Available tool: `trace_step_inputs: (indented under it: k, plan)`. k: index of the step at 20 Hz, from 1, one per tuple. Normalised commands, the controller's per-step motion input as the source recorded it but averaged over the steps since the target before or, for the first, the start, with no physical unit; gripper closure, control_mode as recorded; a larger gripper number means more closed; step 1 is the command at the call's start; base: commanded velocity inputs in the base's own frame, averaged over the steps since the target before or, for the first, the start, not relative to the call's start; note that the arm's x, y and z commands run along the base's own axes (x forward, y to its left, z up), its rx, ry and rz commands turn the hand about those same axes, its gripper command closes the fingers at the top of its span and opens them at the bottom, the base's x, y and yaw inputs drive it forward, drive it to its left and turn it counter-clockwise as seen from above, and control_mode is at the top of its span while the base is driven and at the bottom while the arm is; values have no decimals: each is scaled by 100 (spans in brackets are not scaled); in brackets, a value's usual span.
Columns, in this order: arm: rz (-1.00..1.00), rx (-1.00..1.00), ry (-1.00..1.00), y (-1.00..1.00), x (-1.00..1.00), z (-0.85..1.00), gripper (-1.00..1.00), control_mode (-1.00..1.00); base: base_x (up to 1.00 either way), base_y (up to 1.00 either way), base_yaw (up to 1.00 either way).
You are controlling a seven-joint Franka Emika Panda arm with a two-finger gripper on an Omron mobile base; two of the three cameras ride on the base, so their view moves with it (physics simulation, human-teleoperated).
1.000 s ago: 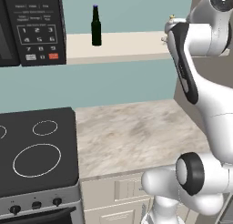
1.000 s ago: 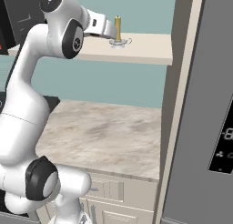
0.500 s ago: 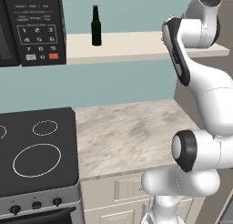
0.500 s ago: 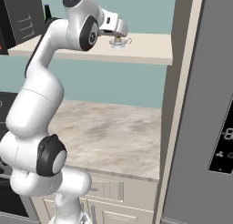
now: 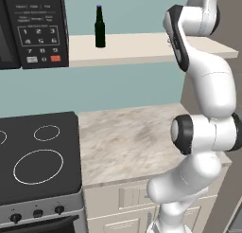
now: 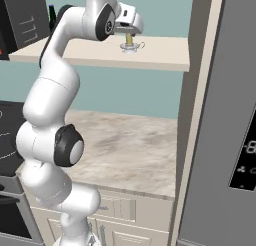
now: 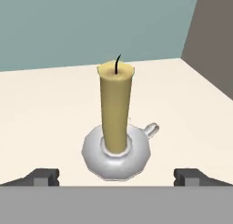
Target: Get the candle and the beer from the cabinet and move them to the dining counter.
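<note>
Here, in the left base view, a black microwave with a keypad hangs at far left above a black glass stove top ringed with white burner circles. Just right of the microwave, the small dark green glass beer bottle with a purple cap stands upright on the long flat cream-beige cabinet shelf slab, well apart from the arm. Below, a beige marbled stone countertop joins the stove's right side over cream panelled doors. The white arm with dark joints rises at right and bends up to shelf height.

In the right base view, the arm climbs from lower left and reaches over the shelf, its hand in front of the short pale-yellow cylindrical candle in its round silver-grey dish holder. The candle stands upright on the shelf, toward its right end, near a tall brown-grey wall panel. At far right is a dark grey refrigerator door with a lit display.

In the hand view, the candle stands centred, black wick up, its holder's small loop handle pointing right. The claw is spread wide, its two dark fingertips low on either side of the dish, touching nothing.
</note>
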Motion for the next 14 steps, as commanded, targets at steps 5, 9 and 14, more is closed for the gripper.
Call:
trace_step_inputs:
  k: [5,9,14]
  plan:
    - [5,0,0,-1,23,-7,-100,-100,0,0,0]
    - [4,0,-1,0,15,-11,-100,-100,0,0,0]
    - [3,0,-3,0,23,-7,-100,-100,0,0,0]
